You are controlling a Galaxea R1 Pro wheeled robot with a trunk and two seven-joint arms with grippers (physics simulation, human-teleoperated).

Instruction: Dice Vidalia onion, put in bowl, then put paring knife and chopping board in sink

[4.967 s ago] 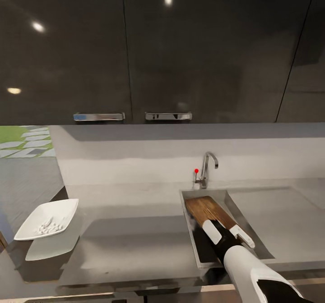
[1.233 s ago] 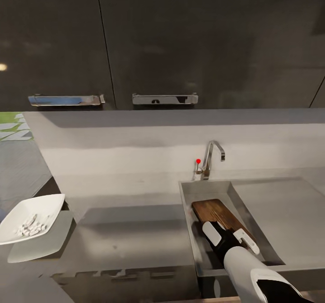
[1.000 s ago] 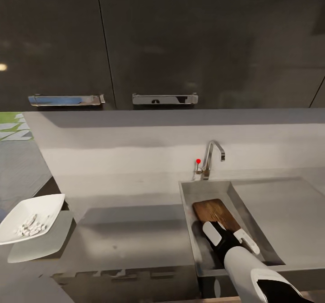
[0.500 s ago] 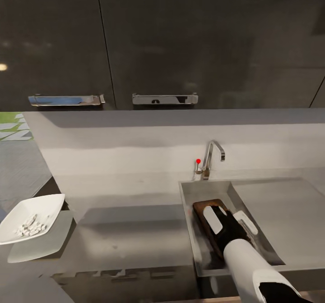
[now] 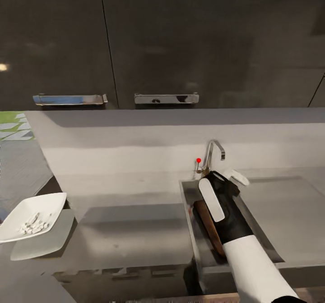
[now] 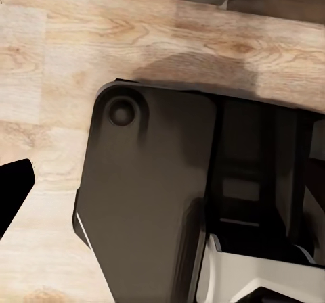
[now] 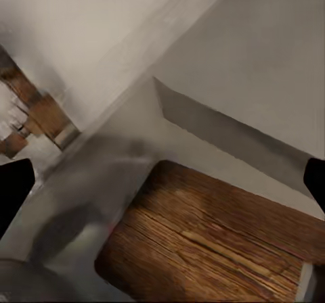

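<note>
The brown chopping board (image 5: 205, 224) lies in the basin of the grey steel sink (image 5: 188, 224), and the right arm covers part of it. My right gripper (image 5: 224, 182) hangs open above the basin, just in front of the chrome faucet (image 5: 212, 155), holding nothing. In the right wrist view the board (image 7: 217, 245) lies below the gripper (image 7: 162, 184), whose dark fingertips (image 7: 13, 188) stand far apart. The white bowl (image 5: 31, 210) with pale diced onion sits at the far left of the grey countertop (image 5: 131, 231). The paring knife is hidden. The left wrist view shows a dark fingertip (image 6: 12, 195) over a wooden floor.
Dark glossy wall cabinets (image 5: 158, 41) with chrome handles hang above the white backsplash. The flat drainboard (image 5: 284, 213) stretches to the right of the basin. The left wrist view also shows the robot's dark base (image 6: 149, 195).
My right gripper has let go of the chopping board and risen from the basin toward the faucet. The board has settled lower in the sink. The camera shifted slightly.
</note>
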